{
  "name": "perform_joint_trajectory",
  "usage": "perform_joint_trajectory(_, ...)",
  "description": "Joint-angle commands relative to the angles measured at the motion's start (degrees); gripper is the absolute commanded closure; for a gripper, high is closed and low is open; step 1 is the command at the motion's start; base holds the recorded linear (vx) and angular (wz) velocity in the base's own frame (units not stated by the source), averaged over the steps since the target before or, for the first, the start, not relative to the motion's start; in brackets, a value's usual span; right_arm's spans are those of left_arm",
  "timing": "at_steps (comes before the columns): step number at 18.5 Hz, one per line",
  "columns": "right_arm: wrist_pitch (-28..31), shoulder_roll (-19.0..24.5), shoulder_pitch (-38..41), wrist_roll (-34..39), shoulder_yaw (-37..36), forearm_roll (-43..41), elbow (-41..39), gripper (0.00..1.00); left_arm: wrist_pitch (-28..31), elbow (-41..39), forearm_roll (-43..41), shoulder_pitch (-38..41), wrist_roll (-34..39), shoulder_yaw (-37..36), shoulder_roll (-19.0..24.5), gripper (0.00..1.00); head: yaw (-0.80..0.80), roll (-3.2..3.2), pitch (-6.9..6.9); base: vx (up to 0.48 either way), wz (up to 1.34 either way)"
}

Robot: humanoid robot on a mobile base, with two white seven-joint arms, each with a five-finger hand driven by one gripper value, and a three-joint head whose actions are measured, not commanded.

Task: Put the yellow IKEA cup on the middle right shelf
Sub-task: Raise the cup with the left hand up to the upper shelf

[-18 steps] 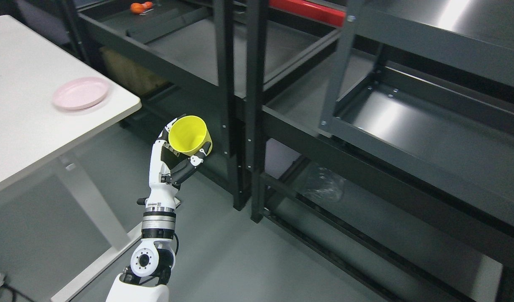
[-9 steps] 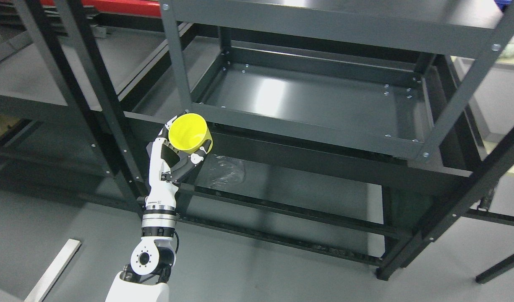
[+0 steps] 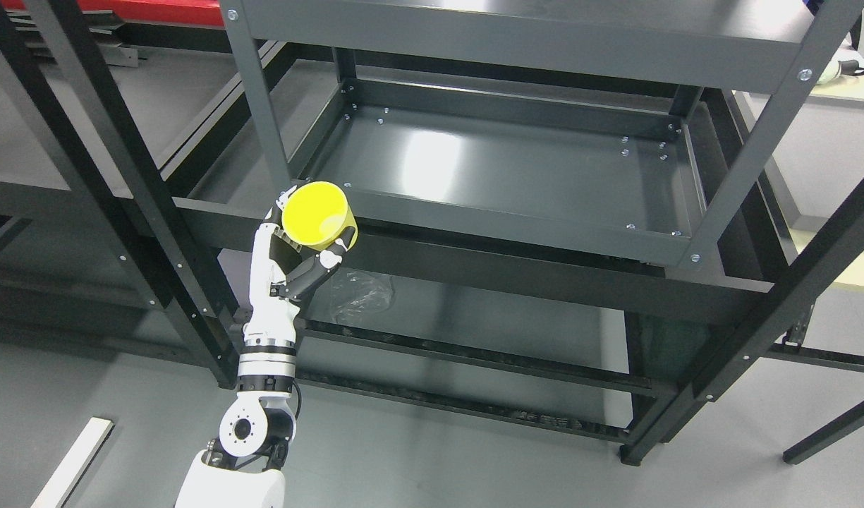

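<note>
Right now the left robot hand (image 3: 290, 257) is gripping the yellow cup (image 3: 318, 215), its fingers (image 3: 312, 271) wrapping around the cup's lower wall while the open mouth is tilting toward the camera. It is holding the cup up just in front of the front left corner of the dark grey metal shelf (image 3: 516, 176). Below, crumpled clear plastic (image 3: 357, 296) is lying on a lower shelf level.
</note>
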Motion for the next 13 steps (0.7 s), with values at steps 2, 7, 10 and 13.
perform_joint_trajectory(2,-0.15,-1.00,0.72,0.02,0.97,-1.41,0.01,0.01,-0.45,-0.71,0.00,0.36,-0.08,-2.16,1.00,1.00,0.00,0.00,0.00,0.028,-0.11)
perform_joint_trajectory(7,-0.15,-1.00,0.81,0.02,0.97,-1.41,0.01,0.01,-4.93,-4.31,0.00,0.80,0.01,-8.32,1.00,1.00,0.00,0.00,0.00,0.051,-0.18)
perform_joint_trajectory(10,-0.15,-1.00,0.81,0.02,0.97,-1.41,0.01,0.01,-7.39,-7.65,-0.09,0.45,0.01,-8.85,1.00,1.00,0.00,0.00,0.00,0.073,-0.17)
perform_joint_trajectory(13,-0.15,-1.00,0.81,0.02,0.97,-1.41,0.01,0.01,-7.83,-10.64,-0.09,0.98,-0.16,-8.94,1.00,1.00,0.00,0.00,0.00,0.071,-0.08)
